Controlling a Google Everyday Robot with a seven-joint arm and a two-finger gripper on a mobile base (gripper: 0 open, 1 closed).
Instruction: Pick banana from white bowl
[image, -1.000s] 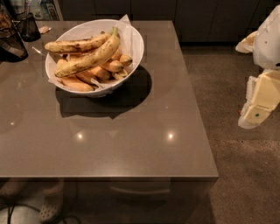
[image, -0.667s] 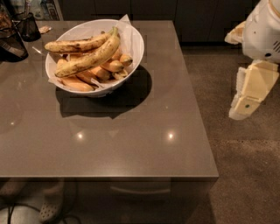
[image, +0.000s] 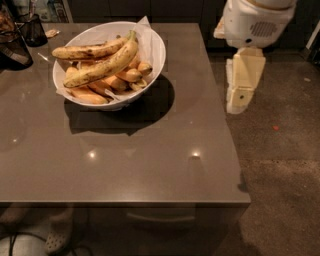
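The banana (image: 106, 62), long, thick and yellow with brown speckles, lies on top of the pile in the white bowl (image: 156, 56), its stem pointing to the back right. A slimmer, browner banana (image: 86, 51) lies behind it, and small orange-yellow bananas (image: 126, 76) lie beneath. The bowl stands on the back left part of the grey-brown table (image: 150, 150). My gripper (image: 244, 82) hangs from the white arm (image: 255, 20) off the table's right edge, well to the right of the bowl and holding nothing.
Black cups (image: 33, 28) and a dark container (image: 12, 49) stand at the table's back left corner. The table's right edge runs just left of my gripper, with speckled floor (image: 280, 165) beyond it. Shoes (image: 57, 235) show below the table's front left.
My arm and gripper have moved left, from far right over the floor to just beside the table's right edge. The bowl and bananas have not moved.
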